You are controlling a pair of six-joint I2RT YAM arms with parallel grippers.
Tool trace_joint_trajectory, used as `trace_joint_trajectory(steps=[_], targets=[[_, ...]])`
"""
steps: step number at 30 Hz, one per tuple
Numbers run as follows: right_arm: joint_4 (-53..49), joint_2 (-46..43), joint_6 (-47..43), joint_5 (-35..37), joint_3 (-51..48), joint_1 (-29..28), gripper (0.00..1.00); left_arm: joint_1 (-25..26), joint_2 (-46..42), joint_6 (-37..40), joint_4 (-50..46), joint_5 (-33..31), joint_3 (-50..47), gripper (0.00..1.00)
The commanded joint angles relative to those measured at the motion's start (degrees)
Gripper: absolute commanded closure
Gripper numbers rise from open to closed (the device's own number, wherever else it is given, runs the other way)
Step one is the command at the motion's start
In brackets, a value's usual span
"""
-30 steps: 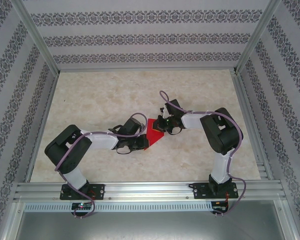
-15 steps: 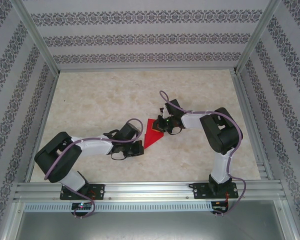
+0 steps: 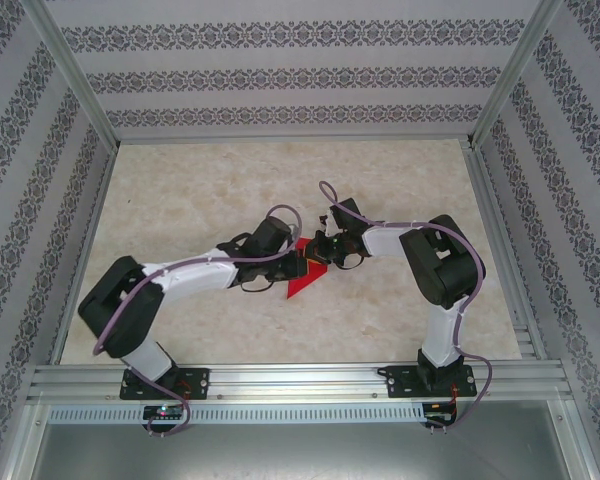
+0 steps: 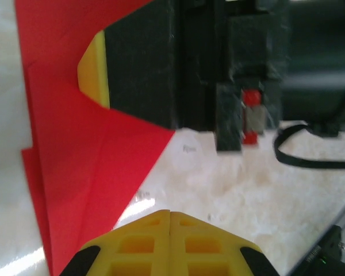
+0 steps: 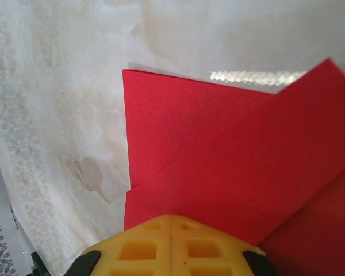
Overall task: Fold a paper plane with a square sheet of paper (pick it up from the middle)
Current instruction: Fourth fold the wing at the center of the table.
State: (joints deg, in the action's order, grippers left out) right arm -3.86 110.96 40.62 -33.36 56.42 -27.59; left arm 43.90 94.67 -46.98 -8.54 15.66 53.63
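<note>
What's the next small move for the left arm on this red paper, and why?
Probably slide the shut left gripper onto the fold and along it, to press the crease flat. The square sheet of paper lies partly folded with overlapping flaps, and the shut right gripper appears to pin its other side.

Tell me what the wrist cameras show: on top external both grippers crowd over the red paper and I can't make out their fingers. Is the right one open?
Observer: No. In the right wrist view the right gripper has its yellow fingers shut together, tips over the square sheet of paper. I cannot tell whether they pinch it.
Operator: And the left?
Observer: The left gripper is shut too, its tips beside the paper's edge, with bare table ahead.
Operator: Is the sheet a single flat layer?
Observer: No. It is folded, with one layer overlapping another along a diagonal edge.
</note>
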Motion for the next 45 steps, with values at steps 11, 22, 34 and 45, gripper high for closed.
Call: trace_joint_trajectory(steps=[11, 22, 34, 45], targets=[[-6.24, 5.66, -0.46, 8.73, -2.02, 0.45, 1.0, -2.15, 11.65, 2.22, 4.22, -4.66, 3.48, 0.99], [-7.4, 6.11, -0.9, 9.42, -1.92, 0.52, 1.0, -2.33, 9.52, 1.63, 4.94, 2.93, -5.05, 1.0], [-8.53, 6.36, -1.33, 10.15, -1.83, 0.7, 1.0, -0.49, 1.64, 4.39, -0.21, 8.73, -14.56, 1.0], [-9.74, 5.32, -1.49, 10.6, -1.28, 0.7, 1.0, -0.48, -7.92, 7.79, -6.79, 5.08, -11.98, 0.99]])
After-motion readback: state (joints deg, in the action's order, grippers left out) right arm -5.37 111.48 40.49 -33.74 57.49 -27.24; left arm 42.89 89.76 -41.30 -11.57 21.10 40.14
